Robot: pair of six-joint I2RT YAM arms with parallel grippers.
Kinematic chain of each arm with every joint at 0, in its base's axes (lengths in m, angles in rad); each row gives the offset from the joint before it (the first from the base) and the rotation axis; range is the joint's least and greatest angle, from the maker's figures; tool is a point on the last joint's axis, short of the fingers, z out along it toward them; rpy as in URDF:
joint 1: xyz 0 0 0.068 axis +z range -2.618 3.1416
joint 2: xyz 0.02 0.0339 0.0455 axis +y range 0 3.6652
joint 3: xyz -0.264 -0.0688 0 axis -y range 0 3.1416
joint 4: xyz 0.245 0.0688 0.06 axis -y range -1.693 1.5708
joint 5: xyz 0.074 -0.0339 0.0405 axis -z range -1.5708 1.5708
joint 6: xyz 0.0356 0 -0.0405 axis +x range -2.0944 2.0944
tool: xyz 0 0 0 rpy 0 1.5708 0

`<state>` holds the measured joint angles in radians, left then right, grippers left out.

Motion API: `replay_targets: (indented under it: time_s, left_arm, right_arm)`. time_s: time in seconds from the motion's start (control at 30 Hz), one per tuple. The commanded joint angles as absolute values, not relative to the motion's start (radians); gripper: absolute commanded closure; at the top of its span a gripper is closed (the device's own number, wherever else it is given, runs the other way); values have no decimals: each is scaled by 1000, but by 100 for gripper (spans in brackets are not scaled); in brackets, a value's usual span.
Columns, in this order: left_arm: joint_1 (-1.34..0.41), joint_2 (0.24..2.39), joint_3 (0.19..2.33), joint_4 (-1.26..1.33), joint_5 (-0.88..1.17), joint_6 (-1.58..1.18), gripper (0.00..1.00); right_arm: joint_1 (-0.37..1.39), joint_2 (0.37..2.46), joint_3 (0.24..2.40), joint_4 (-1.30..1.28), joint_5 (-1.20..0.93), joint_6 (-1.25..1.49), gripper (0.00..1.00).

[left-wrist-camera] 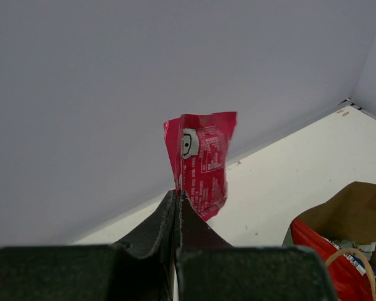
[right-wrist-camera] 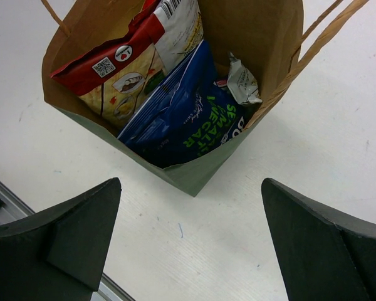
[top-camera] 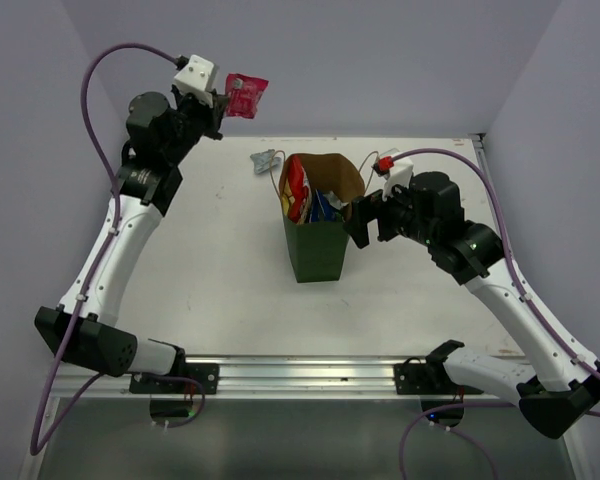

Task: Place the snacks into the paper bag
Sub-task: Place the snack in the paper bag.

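Note:
The dark green paper bag [top-camera: 318,250] stands open mid-table, brown inside [right-wrist-camera: 257,25]. In it lean a white-red-yellow chip bag [right-wrist-camera: 125,69], a blue packet [right-wrist-camera: 182,119] and a small silver one [right-wrist-camera: 241,81]. My left gripper [left-wrist-camera: 177,194] is shut on the edge of a pink packet [left-wrist-camera: 203,160], held high at the back left [top-camera: 246,95], well above the table and left of the bag. My right gripper [right-wrist-camera: 191,182] is open and holds nothing, hovering just right of the bag [top-camera: 360,225] and looking down into it. A silver-grey packet [top-camera: 267,160] lies on the table behind the bag.
Lilac walls close the table at the back and both sides. A metal rail [top-camera: 300,375] carries both arm bases along the near edge. The bag's tan handles [right-wrist-camera: 326,34] stick out to the left and right. Purple cables loop over both arms.

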<state>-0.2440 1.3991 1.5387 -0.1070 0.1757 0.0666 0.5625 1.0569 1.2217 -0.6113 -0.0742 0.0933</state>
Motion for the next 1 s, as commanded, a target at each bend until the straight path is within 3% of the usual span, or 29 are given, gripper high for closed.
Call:
replay_targets:
  time_s: [0.0,0.47,0.97]
  left_arm:
    - [-258,1367,1598,-143,205,146,100]
    - [-411,1350,1689,-189,256,334,100]
    - [-672,1500,1810,-336,25,557,99]
  right_arm:
    - [563,1029,1220,-569,-95,89,1]
    - [561,1028,1223,-568,-94,90,1]
    - [563,1023,1223,-580,-67,91,1]
